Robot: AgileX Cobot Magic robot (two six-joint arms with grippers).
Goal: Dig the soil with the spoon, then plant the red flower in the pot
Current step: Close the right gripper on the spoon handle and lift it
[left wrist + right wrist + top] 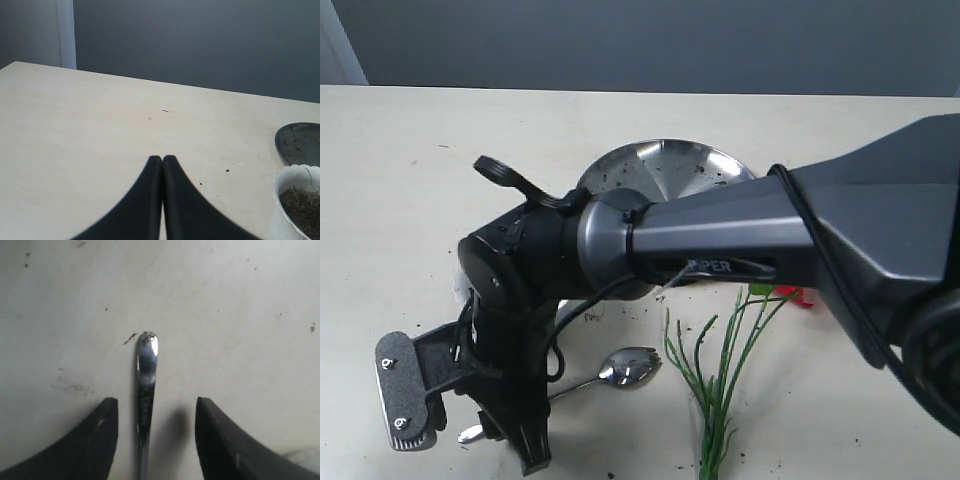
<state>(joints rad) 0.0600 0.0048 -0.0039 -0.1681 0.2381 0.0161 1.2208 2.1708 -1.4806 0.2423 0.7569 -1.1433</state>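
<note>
The steel spoon point(630, 368) lies flat on the table, bowl toward the flower, and its handle point(146, 385) runs between the fingers of my right gripper point(155, 402). That gripper point(470, 425) is open and straddles the handle's end without touching it. The red flower point(720, 385) lies on the table beside the spoon, its red bloom point(792, 294) partly hidden behind the right arm. In the left wrist view the white scalloped pot point(285, 200) holds dark fibrous soil point(302, 207). My left gripper point(162, 159) is shut on nothing, over bare table beside the pot.
A round steel plate point(665, 170), speckled with soil crumbs, sits behind the right arm; its edge point(300, 142) shows just beyond the pot. The right arm reaches across the middle and hides the pot in the exterior view. Soil specks dot the table.
</note>
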